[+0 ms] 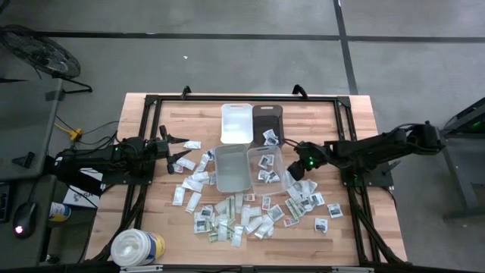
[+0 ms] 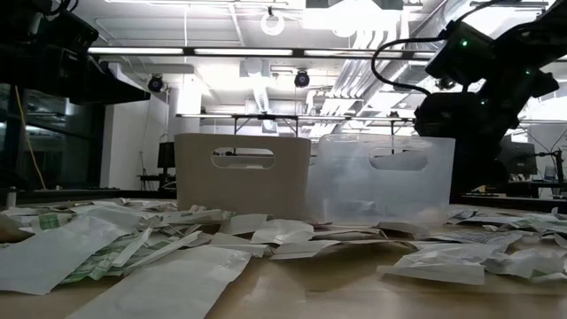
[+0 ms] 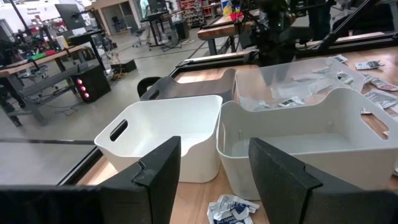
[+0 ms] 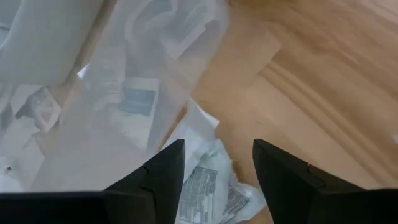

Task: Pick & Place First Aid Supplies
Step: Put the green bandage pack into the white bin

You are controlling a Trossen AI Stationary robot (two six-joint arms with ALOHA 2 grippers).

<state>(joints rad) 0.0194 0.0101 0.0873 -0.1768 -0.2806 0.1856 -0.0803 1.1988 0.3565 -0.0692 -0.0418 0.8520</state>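
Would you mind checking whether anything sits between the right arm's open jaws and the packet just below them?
Nothing visible does. The right gripper hangs open over a printed packet on bare wood, with only air between. The clear bin stands beside it, not across the path.

Wooden table [image 1: 356,125]: packets [image 1: 227,220], bins [image 1: 232,168], tub [image 1: 136,247]

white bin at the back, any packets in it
No, in the high view the white bin shows only its bare floor, while the packets lie in the clear bin.
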